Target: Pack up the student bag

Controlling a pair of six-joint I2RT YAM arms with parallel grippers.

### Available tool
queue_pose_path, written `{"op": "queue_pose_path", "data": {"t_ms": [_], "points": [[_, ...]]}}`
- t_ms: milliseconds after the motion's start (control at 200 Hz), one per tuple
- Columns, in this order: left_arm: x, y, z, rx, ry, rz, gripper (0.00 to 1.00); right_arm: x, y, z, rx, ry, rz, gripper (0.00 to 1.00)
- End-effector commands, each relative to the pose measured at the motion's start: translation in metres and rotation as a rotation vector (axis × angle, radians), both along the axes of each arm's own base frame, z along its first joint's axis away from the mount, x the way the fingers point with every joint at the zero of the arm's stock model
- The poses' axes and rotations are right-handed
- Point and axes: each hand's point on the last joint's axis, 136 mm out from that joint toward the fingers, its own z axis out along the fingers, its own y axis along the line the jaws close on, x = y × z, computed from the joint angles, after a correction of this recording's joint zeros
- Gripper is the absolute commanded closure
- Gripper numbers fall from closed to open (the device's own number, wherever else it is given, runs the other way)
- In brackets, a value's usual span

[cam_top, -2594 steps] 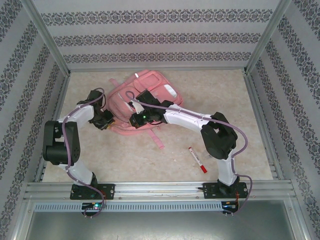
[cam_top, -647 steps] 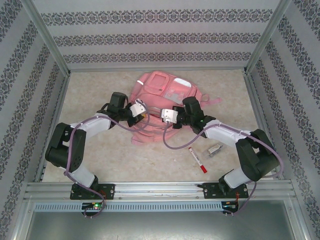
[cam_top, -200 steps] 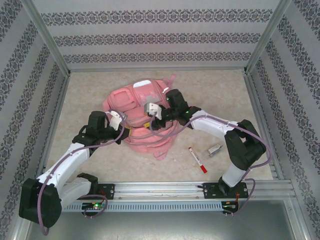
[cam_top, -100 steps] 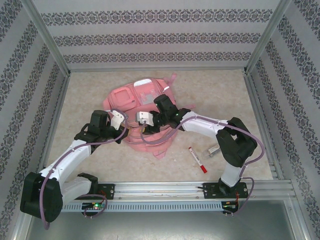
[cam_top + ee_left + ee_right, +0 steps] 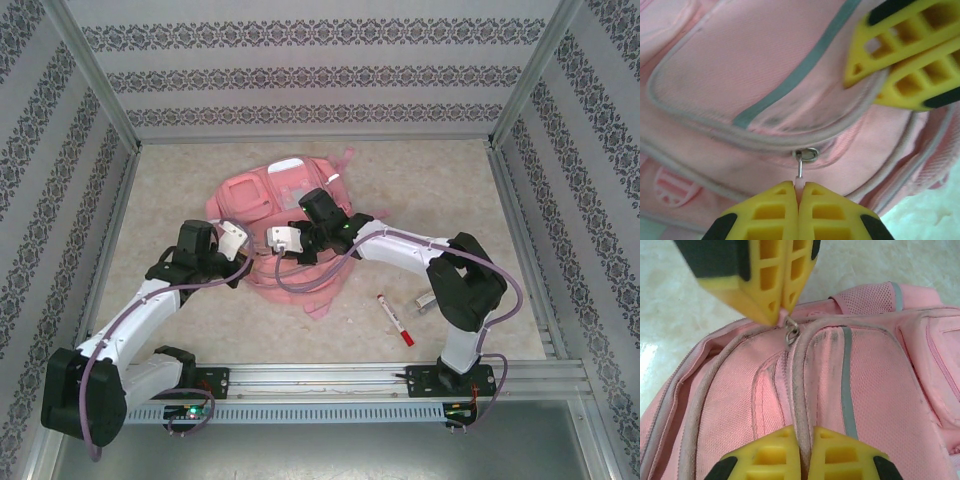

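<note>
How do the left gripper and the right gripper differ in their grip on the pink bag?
The left gripper pinches the zipper pull; the right gripper pinches a piping ridge. The left gripper's fingers almost meet; the right gripper's sit slightly apart. Both are shut on the student bag.

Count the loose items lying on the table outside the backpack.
2: a red marker right of the student bag, and a small silvery object beside it, partly behind the right arm. More may hide under the bag.
</note>
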Motion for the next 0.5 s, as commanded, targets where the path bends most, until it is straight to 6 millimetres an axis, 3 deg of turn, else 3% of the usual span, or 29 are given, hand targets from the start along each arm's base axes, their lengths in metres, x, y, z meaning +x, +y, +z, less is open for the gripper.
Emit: {"op": "queue_pose_path", "data": {"t_ms": [0,195,410,500], "points": [[0.014,0.049,-0.011,0.196,-0.008,0.150,1.00,-0.023,-0.018,0.002,-0.016,0.058,0.108,1.00],[0.037,0.092,-0.017,0.298,0.006,0.286,1.00,-0.028,-0.032,0.010,-0.011,0.029,0.193,1.00],[0.060,0.103,-0.043,0.408,0.057,0.247,1.00,-0.037,-0.028,0.022,0.009,0.022,0.255,1.00],[0.071,0.098,-0.044,0.390,0.025,0.228,0.97,-0.041,-0.026,0.022,0.006,0.027,0.256,1.00]]}}
